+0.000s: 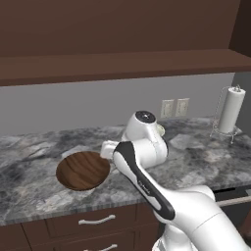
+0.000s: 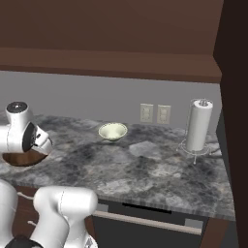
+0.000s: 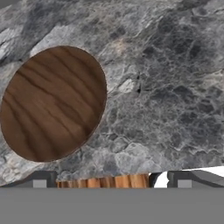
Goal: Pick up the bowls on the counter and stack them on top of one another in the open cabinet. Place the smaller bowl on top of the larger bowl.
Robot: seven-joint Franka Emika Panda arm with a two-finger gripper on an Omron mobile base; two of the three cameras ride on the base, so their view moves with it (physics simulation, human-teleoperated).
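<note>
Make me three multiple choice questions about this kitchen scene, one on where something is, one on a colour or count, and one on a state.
1. Where does the paper towel roll stand?
A. On the cabinet shelf
B. On the counter, at its right end
C. Inside the wooden bowl

2. What colour is the smaller bowl?
A. Pale cream-green
B. Bright red
C. Black

3. What is the state of the larger bowl?
A. Stacked under the small bowl
B. Lifted in the air
C. Resting upright on the counter, nothing in it

Answers:
1 B, the roll stands in its wire holder on the stone slab near the right wall.
2 A, it shows pale and glossy against the grey stone.
3 C, the base and hand views show it sitting on the slab with a bare wood-grain inside.
</note>
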